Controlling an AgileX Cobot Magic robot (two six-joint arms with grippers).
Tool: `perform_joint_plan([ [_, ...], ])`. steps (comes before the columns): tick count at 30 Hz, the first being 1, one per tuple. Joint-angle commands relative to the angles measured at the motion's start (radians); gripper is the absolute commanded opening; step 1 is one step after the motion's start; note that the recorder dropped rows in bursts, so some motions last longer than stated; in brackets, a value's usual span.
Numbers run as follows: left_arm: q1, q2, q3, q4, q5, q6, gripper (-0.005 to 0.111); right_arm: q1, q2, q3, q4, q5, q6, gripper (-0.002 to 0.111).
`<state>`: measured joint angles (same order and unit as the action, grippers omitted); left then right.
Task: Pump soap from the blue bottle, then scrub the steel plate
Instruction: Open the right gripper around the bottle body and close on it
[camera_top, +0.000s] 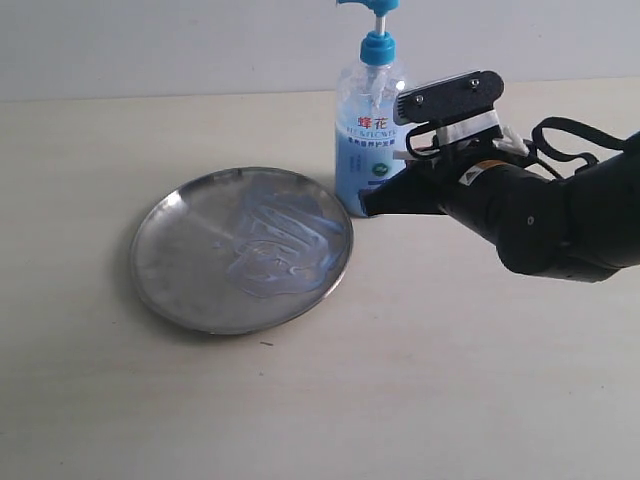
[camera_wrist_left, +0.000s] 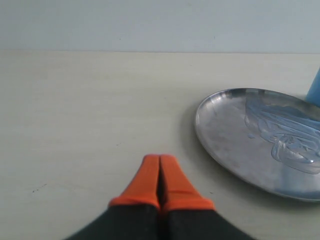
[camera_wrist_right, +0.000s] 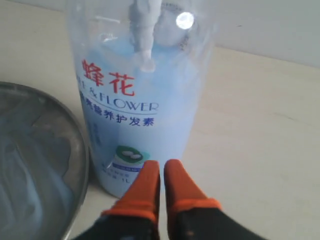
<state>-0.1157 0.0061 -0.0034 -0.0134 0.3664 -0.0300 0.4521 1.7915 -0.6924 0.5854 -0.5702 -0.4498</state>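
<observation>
R gripper (camera_wrist_right: 161, 167) fingers were nearly together, empty, by bottle (camera_top: 365, 150) base. L gripper (camera_wrist_left: 160, 165) fingers were together, over table (camera_wrist_left: 75, 125) near plate (camera_top: 160, 265); soap (camera_top: 275, 245) smeared it.

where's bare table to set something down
Free: the broad strip of table in front of the steel plate, and left of it near the left gripper. Crowded: blue bottle at the plate's rim, right gripper at its base.

Pale-blue streaky soap (camera_top: 270, 245) smears the silver-grey steel plate (camera_top: 165, 255). Ahead of the right gripper (camera_wrist_right: 161, 165) with its orange jaws, the clear blue bottle (camera_top: 365, 150) shows red characters and a bright blue pump (camera_top: 378, 42). The desk (camera_top: 450, 390) is cream.
</observation>
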Motion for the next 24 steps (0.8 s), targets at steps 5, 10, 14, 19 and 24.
perform_joint_plan([
  [5,0.001,-0.006,0.003,0.000,-0.014,0.005,0.000,0.001,-0.011,-0.015,-0.050,0.012,0.218,0.076],
  [10,0.001,-0.006,0.003,0.000,-0.014,0.005,0.000,0.001,-0.011,-0.016,-0.039,-0.007,0.216,0.093],
  [14,0.001,-0.006,0.003,0.000,-0.014,0.005,0.000,0.001,-0.011,-0.016,-0.018,-0.007,0.216,0.093],
  [19,0.001,-0.006,0.003,0.000,-0.014,0.005,0.000,0.001,-0.011,-0.016,-0.021,-0.007,0.216,0.093],
  [24,0.001,-0.006,0.003,0.000,-0.014,0.005,0.000,0.001,-0.011,-0.016,-0.023,-0.007,0.216,0.093],
])
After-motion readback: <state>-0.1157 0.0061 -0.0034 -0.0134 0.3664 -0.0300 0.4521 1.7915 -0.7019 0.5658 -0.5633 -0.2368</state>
